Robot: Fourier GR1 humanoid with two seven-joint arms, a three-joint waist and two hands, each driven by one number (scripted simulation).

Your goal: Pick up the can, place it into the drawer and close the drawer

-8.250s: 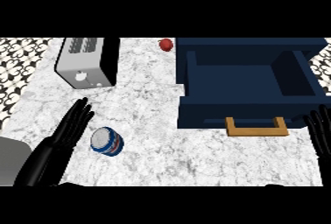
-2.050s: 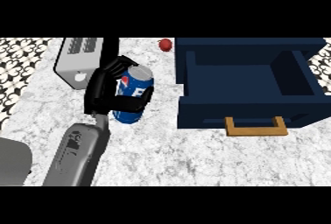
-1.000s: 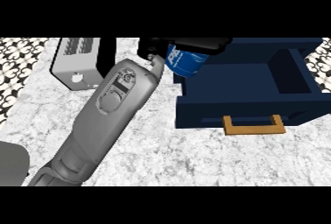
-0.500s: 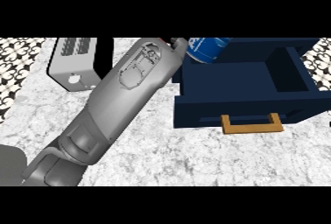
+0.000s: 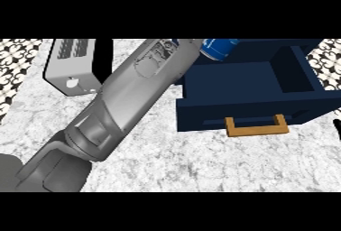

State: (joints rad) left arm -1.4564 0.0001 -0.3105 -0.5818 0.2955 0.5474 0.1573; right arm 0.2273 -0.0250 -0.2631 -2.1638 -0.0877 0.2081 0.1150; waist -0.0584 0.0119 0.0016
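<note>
My left forearm (image 5: 126,99) stretches diagonally from the lower left up to the view's top edge. At its far end the blue can (image 5: 218,48) hangs in the air, half cut off by the top edge, over the back left corner of the open navy drawer (image 5: 200,90). The left hand itself is almost wholly hidden behind the wrist and the can; the can stays aloft with it. The drawer has a wooden handle (image 5: 256,127) on its front, and the part of its inside that shows is bare. My right hand barely shows at the right edge.
A silver toaster (image 5: 70,65) stands at the back left, close beside my forearm. The marble counter (image 5: 220,162) spreads out in front of the drawer. Patterned floor tiles (image 5: 16,58) edge the left side.
The left arm has reached further forward and right, carrying the can from beside the drawer to over its back left corner. The drawer has not moved.
</note>
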